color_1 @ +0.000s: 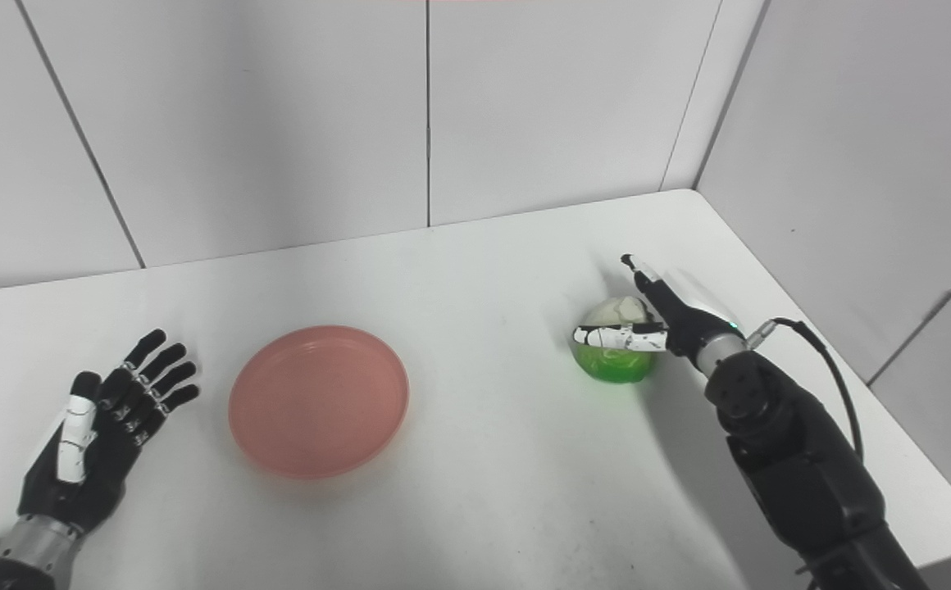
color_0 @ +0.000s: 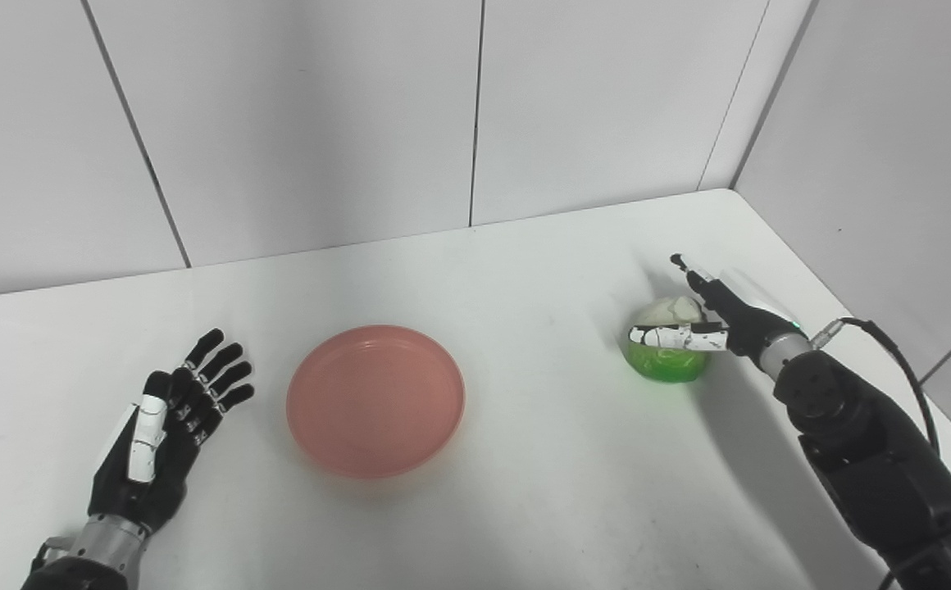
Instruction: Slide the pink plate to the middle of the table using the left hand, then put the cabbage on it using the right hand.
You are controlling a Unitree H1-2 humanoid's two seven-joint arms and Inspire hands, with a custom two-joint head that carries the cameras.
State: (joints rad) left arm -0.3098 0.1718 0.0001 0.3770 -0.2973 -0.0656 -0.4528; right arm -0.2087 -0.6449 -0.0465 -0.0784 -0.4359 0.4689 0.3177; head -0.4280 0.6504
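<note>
Desk (color_0: 525, 508): white, set into a corner of grey wall panels; carries the plate and the cabbage, with both arms coming in from the near edge.
Right arm (color_0: 869, 442): black, reaching from the near right toward the cabbage, cable looped off the wrist.
Pink plate (color_0: 375, 399): lies flat, a little left of the desk's centre, empty. Judged: the slide looks done or nearly so, since nothing touches the plate.
Left hand (color_0: 166, 426): lies at the near left, palm up, fingers spread and holding nothing; near the plate's left rim but apart from it. Judged: its part of the job appears finished.
Cabbage (color_0: 666, 348): green with a pale top, sitting on the desk at the right, well apart from the plate. Not lifted.
Right hand (color_0: 709, 315): at the cabbage, thumb (color_0: 676, 336) laid across its near face, the other fingers stretched past the far side. Spread around it, not visibly clamped; I cannot tell whether the far fingers touch.
Progress: first step seemingly complete; second step at the grasp stage.
Left to do: close on the cabbage, lift, carry left, set down on the plate.
Risk (judged): a round head may roll out of a loose grip.
</note>
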